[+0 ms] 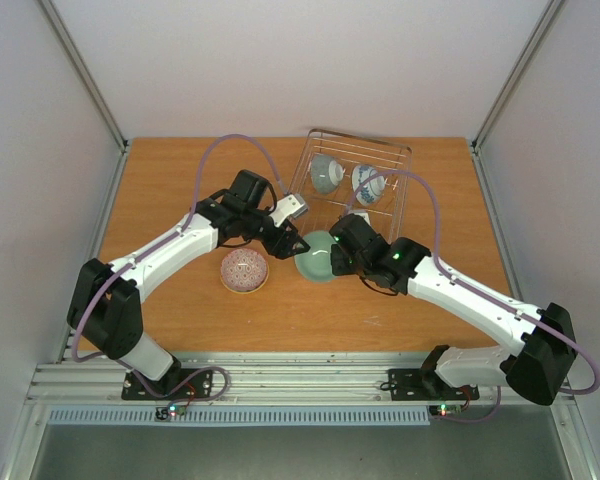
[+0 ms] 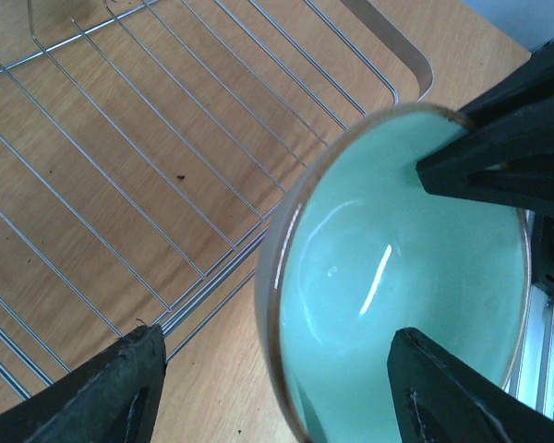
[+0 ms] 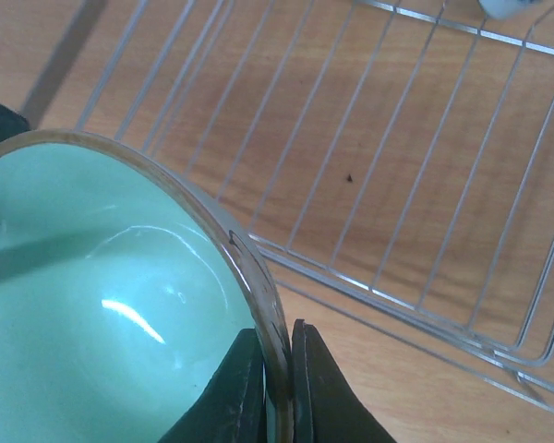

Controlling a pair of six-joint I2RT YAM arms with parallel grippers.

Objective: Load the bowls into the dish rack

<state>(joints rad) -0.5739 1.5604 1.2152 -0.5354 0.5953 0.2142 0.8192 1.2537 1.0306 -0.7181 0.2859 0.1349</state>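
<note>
A pale green bowl (image 1: 317, 256) is tilted just outside the near edge of the wire dish rack (image 1: 352, 150). My right gripper (image 3: 279, 355) is shut on its rim (image 3: 249, 268), one finger inside and one outside. My left gripper (image 2: 277, 341) stands open astride the opposite rim of the green bowl (image 2: 397, 277), one finger over the glaze and the other over the table. A pink-red patterned bowl (image 1: 244, 271) sits on the table beside the left arm. Two bowls lie in the rack: a pale one (image 1: 327, 173) and a blue-and-white one (image 1: 368, 184).
The rack's wire floor (image 2: 166, 138) and low near wall (image 3: 397, 295) lie right behind the held bowl. Both forearms converge at the table's middle. White walls and metal posts close in the wooden table (image 1: 160, 180).
</note>
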